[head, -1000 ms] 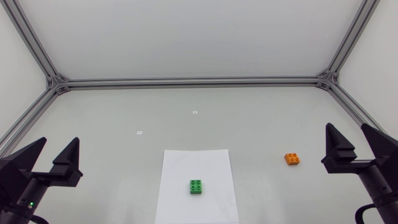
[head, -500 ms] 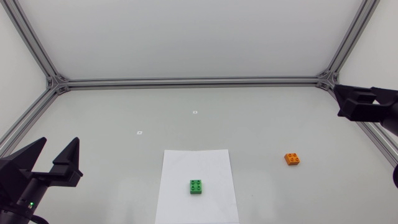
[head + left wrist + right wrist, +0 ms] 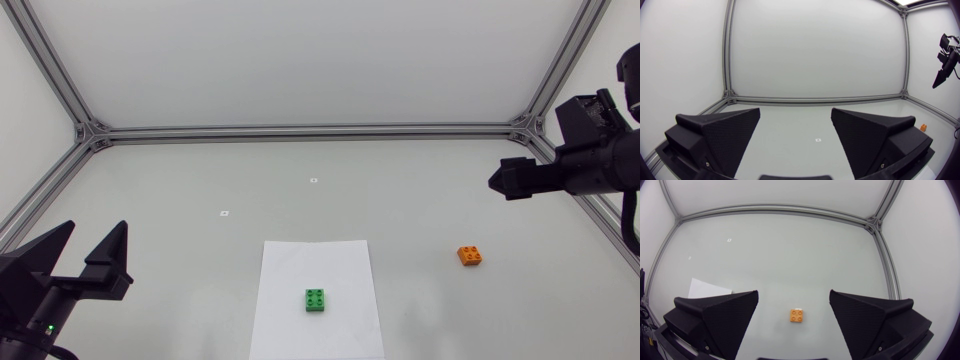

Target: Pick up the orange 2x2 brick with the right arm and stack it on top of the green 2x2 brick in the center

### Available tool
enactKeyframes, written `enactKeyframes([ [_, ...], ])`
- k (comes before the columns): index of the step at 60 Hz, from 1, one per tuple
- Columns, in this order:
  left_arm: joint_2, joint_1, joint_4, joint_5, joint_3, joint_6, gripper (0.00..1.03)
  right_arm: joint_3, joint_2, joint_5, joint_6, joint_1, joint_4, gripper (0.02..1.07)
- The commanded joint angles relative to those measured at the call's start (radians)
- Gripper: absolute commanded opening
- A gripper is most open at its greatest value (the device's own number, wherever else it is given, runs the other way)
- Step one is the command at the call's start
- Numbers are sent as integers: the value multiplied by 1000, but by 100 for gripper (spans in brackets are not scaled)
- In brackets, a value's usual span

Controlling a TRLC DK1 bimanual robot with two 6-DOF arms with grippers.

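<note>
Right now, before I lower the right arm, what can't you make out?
- The green brick: in neither wrist view. In the right wrist view the right gripper's fingers hide most of its paper sheet.
- The orange brick: the left wrist view shows only a speck beside a finger, studs unreadable.
- The right gripper, head view: seen side-on, gap between fingers hidden.

Legible text: none.
Two small white tags (image 3: 313,180) on the table (image 3: 180,190) were too tiny to read.
</note>
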Motion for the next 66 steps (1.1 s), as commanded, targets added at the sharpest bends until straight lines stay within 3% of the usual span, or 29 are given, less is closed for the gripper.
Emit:
enactKeyframes([
  [1,-3,-1,-11,3,-41,6,99,26,73,-7,-43,-11,-37,103],
  [24,-3,-1,-11,3,-41,6,99,23,328,-2,-43,1,-111,102],
  [66,-4,-1,-11,3,-41,6,99,-26,614,47,-21,-28,36,97],
])
